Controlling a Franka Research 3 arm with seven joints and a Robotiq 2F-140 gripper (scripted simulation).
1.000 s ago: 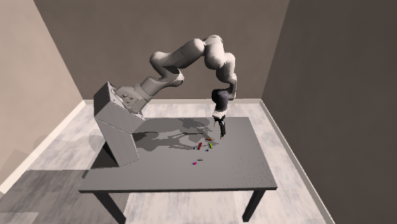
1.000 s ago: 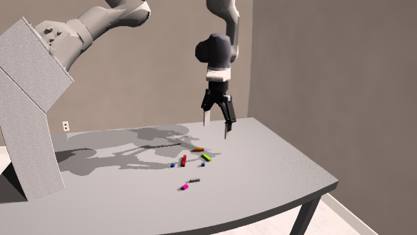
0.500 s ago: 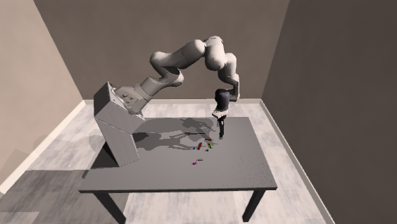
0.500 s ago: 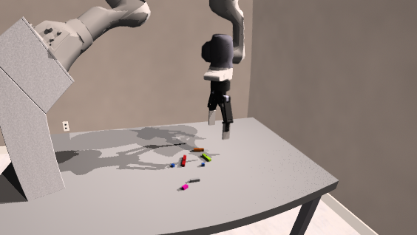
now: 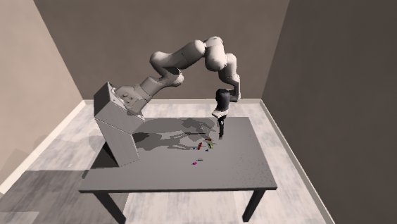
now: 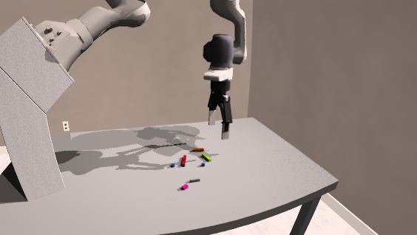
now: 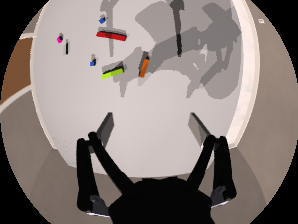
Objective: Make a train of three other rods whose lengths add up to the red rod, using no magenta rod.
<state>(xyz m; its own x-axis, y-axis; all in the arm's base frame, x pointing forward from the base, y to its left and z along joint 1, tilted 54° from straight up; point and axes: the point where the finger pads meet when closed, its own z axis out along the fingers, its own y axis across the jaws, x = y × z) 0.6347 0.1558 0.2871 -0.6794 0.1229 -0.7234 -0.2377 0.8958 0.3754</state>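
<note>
Rods lie scattered on the desk (image 5: 162,176) (image 6: 111,210) (image 7: 155,92), with no train laid, so we judge that we are at the first pick. Our end effector (image 5: 220,137) (image 6: 219,131) (image 7: 152,119) hangs above the desk, its fingers wide apart with nothing between them. To match the red rod (image 5: 200,146) (image 6: 183,160) (image 7: 111,36), we need seven from three pieces: the lime rod (image 5: 210,145) (image 6: 206,157) (image 7: 113,73) and both blues. One, the nearer blue rod (image 5: 207,150) (image 6: 202,164) (image 7: 93,62), sits near the lime; the other, the farther blue rod (image 5: 193,148) (image 6: 172,165) (image 7: 102,20), lies across on the far side of the red. Orange rod (image 5: 208,139) (image 6: 199,149) (image 7: 144,67) and grey rod (image 5: 200,160) (image 6: 194,180) (image 7: 67,47) also make seven, but only as a pair, so we leave them, along with the magenta rod (image 5: 194,163) (image 6: 185,187) (image 7: 60,38). Next, we would come over a blue, turn the fingers to suit it, lower and close gently, then set it at an end of the lime, in line. Such short pieces could tip or twist in our grip, and the orange stands close enough to the lime to get nudged.
</note>
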